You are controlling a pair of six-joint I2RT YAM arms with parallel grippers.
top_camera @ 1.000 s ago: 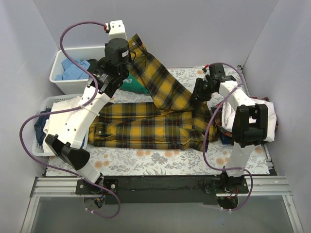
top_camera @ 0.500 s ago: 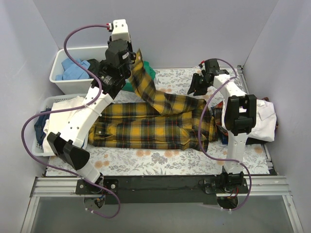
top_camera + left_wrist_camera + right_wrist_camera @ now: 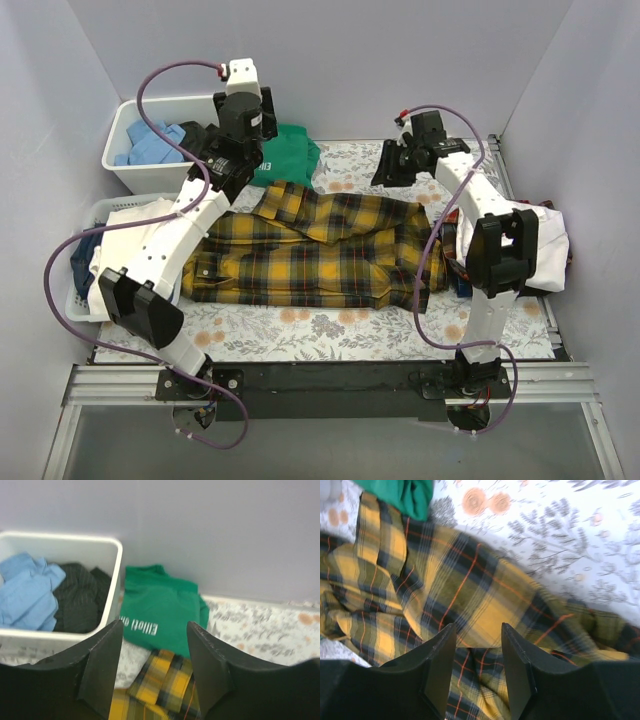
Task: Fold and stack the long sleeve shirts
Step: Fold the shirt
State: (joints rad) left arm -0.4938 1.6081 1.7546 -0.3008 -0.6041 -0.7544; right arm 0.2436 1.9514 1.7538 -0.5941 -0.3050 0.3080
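Observation:
The yellow-and-black plaid long sleeve shirt (image 3: 310, 250) lies spread across the flowered table, one sleeve folded flat along its upper edge. In the left wrist view the sleeve's cuff (image 3: 160, 682) lies below and between my fingers. My left gripper (image 3: 255, 120) hangs high above that cuff, open and empty (image 3: 155, 665). My right gripper (image 3: 390, 170) hovers over the shirt's upper right part, open with nothing between its fingers (image 3: 479, 665); plaid cloth (image 3: 470, 595) fills its view. White cloth (image 3: 548, 245) lies at the right edge under the right arm.
A green T-shirt (image 3: 285, 155) with white lettering (image 3: 162, 612) lies at the back next to the cuff. A white bin (image 3: 125, 165) at the back left holds blue and dark clothes. A basket (image 3: 100, 215) with white cloth sits at the left edge.
My left gripper has opened and let go of the plaid sleeve, which dropped from the air to lie flat across the shirt's top. My right gripper has moved back and left.

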